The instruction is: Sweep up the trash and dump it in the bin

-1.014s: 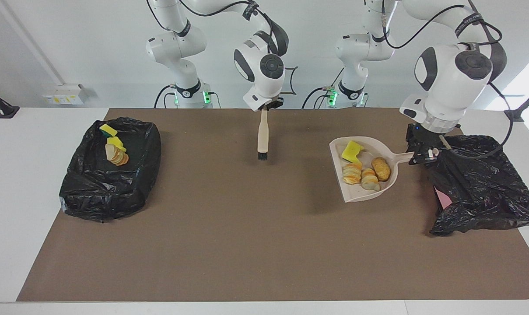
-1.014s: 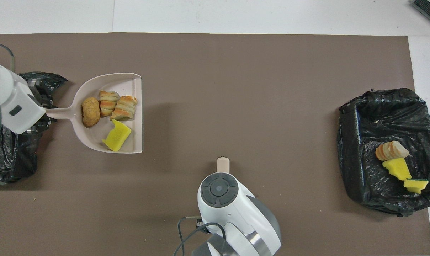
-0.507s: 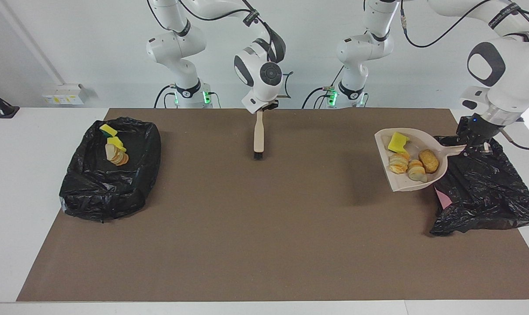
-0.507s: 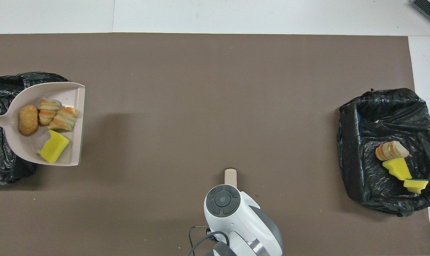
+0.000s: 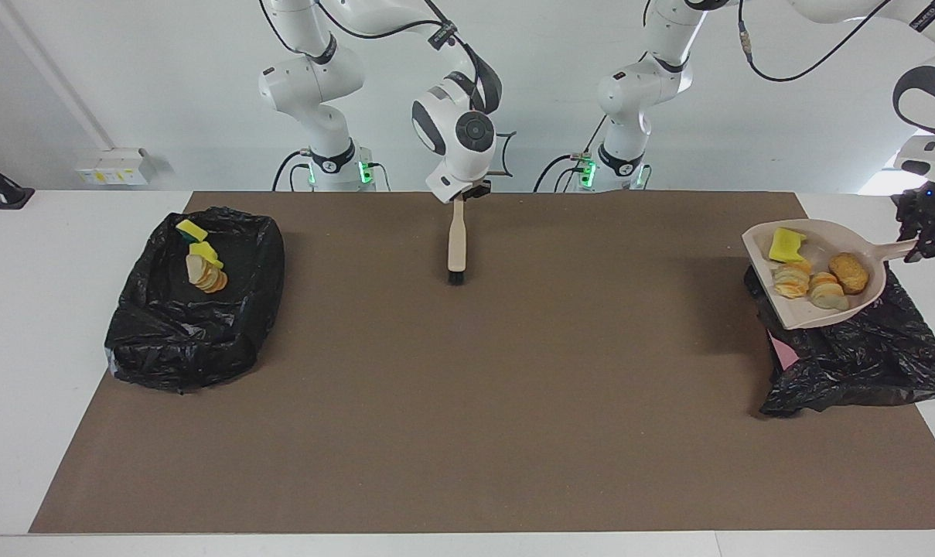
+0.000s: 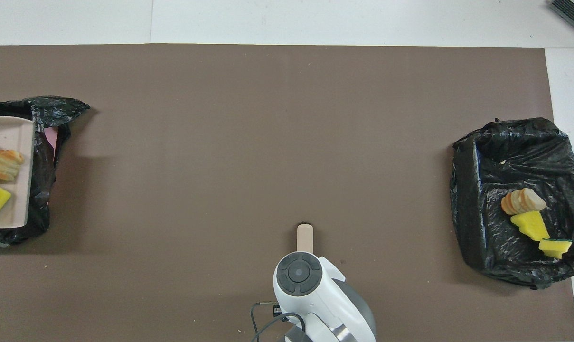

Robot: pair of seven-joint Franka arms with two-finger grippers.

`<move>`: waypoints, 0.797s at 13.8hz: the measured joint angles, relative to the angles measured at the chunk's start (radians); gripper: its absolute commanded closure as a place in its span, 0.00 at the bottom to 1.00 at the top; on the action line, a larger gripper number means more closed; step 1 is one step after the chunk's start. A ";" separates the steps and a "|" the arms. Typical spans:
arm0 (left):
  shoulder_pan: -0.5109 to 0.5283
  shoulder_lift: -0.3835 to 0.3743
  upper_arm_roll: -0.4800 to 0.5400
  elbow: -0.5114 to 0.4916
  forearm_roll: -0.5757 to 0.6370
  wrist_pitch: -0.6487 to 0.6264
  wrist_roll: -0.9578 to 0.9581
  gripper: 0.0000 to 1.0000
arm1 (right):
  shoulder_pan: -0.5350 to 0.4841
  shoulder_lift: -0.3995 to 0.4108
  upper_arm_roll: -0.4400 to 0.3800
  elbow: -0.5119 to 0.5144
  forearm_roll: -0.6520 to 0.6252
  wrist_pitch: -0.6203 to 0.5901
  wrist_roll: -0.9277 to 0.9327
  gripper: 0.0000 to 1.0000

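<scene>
In the overhead view the beige plastic dustpan point(image 6: 6, 173) is cut off at the edge. It carries the trash point(image 5: 811, 275): one yellow sponge piece and brownish bread-like chunks, over the black bag-lined bin point(image 5: 854, 356). The left hand point(image 5: 929, 241) is clamped on its handle, which points toward the left arm's end. The right hand point(image 5: 461, 193), closed, holds the beige brush point(image 5: 456, 244) roughly level, bristles down.

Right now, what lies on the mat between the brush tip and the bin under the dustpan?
Nothing: in both views the brown mat is bare from the brush to that bin, over which the left gripper holds the loaded dustpan.
</scene>
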 measured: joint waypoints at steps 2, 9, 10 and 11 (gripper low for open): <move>0.040 0.003 0.001 0.002 0.055 0.047 0.000 1.00 | 0.002 0.000 0.000 0.000 0.000 0.002 -0.045 0.00; 0.002 0.005 -0.012 -0.001 0.499 0.077 -0.268 1.00 | -0.036 0.013 -0.016 0.057 -0.068 0.098 -0.061 0.00; -0.019 0.005 -0.013 -0.002 0.557 0.069 -0.305 1.00 | -0.065 0.013 -0.018 0.080 -0.088 0.098 -0.063 0.00; -0.036 0.005 -0.014 -0.003 0.595 0.057 -0.330 1.00 | -0.096 0.012 -0.020 0.105 -0.109 0.098 -0.067 0.00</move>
